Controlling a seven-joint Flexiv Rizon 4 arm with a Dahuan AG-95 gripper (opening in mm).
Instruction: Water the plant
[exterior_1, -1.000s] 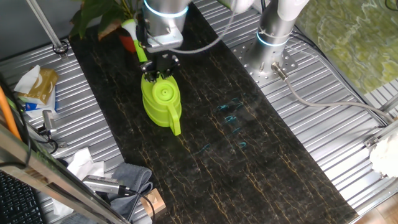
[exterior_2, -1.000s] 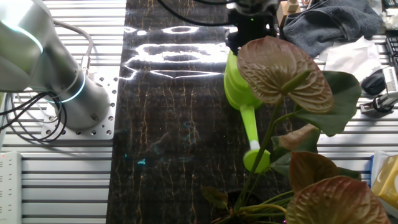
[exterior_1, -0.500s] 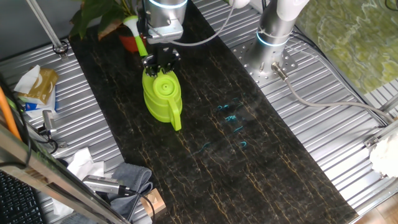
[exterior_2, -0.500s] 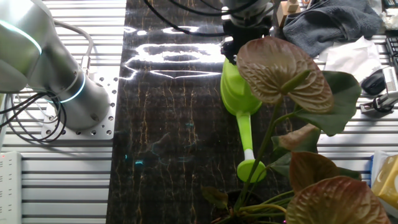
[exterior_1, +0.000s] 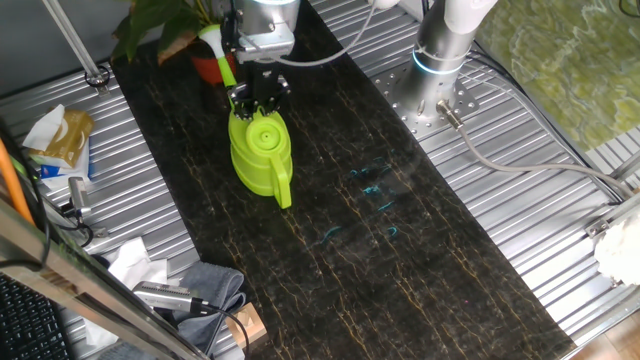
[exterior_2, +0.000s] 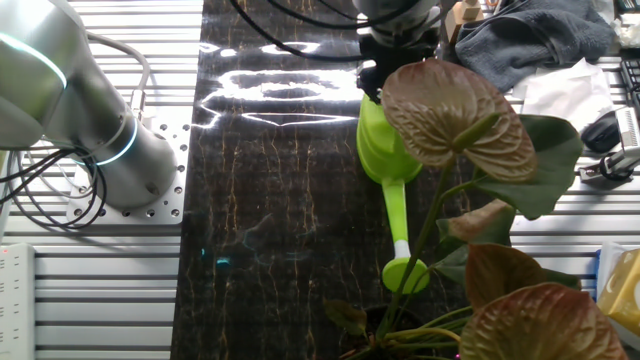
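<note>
The plant (exterior_1: 165, 22) has broad dark green and reddish-brown leaves and stands in a small orange-red pot (exterior_1: 204, 68) at the far left end of the dark mat. In the other fixed view its leaves (exterior_2: 450, 108) fill the lower right foreground. My gripper (exterior_1: 258, 100) is shut on the top of the lime-green watering can (exterior_1: 262, 152), which sits low over the mat. The can's spout (exterior_1: 222, 62) points at the pot, with its rose head beside the leaves. In the other fixed view the gripper (exterior_2: 388, 72) is above the can (exterior_2: 384, 142), and the spout head (exterior_2: 405, 275) lies near the plant's stems.
The arm's base (exterior_1: 440, 48) stands on the metal table right of the mat; it also shows in the other fixed view (exterior_2: 90, 130). A grey cloth (exterior_1: 212, 287), tools and a paper bag (exterior_1: 62, 135) lie along the mat's left side.
My gripper has carried the watering can a little toward the plant, so the spout head now lies closer to the pot. Almost no movement in the last half second.
</note>
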